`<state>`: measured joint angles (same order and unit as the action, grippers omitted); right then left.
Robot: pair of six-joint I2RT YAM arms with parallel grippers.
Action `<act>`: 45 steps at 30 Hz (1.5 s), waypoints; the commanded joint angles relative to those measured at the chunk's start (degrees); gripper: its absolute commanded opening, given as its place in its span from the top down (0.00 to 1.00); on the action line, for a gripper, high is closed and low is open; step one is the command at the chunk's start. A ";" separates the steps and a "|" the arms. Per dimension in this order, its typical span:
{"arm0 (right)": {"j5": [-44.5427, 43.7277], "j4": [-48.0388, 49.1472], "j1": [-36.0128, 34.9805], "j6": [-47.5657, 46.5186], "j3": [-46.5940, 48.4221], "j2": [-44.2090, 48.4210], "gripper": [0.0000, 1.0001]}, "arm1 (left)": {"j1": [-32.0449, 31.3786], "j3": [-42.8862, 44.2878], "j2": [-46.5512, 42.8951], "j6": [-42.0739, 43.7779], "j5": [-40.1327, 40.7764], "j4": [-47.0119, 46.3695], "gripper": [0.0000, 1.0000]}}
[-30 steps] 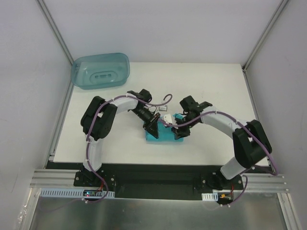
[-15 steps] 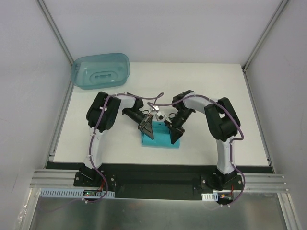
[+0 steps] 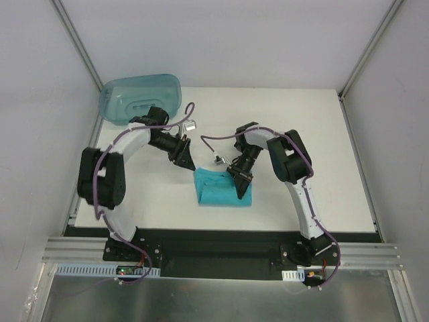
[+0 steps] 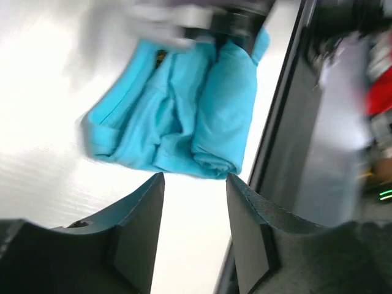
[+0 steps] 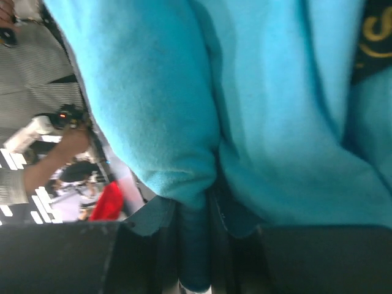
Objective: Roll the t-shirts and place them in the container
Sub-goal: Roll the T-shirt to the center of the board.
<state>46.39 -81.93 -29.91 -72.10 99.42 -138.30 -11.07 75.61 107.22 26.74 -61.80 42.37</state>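
Observation:
The turquoise t-shirt (image 3: 218,190) lies as a folded, partly rolled bundle on the white table, near the front middle. My left gripper (image 3: 188,163) hangs just above and to the left of it, open, with nothing between its fingers. In the left wrist view the t-shirt (image 4: 184,110) lies beyond the gap of the left gripper (image 4: 195,179), apart from both fingertips. My right gripper (image 3: 242,187) sits on the bundle's right part. In the right wrist view the t-shirt (image 5: 275,92) fills the frame, and the right gripper (image 5: 197,220) is shut on a pinched fold of it.
A translucent blue-green plastic bin (image 3: 141,98) stands upright at the back left corner of the table (image 3: 301,127), close behind the left arm. Grey walls stand on both sides. A black rail runs along the near edge.
My left gripper opened, let go of the t-shirt and drew back up and left toward the bin. The right gripper stayed shut on the shirt while its arm folded in closer.

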 commanded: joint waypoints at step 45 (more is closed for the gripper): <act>-1.66 -8.37 14.96 3.01 6.00 16.10 0.04 | -32.35 -23.77 -16.62 26.96 25.89 -11.82 1.00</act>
<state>47.62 -81.25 -23.75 -63.59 107.61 -135.09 -46.57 47.22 87.48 59.27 -20.40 12.40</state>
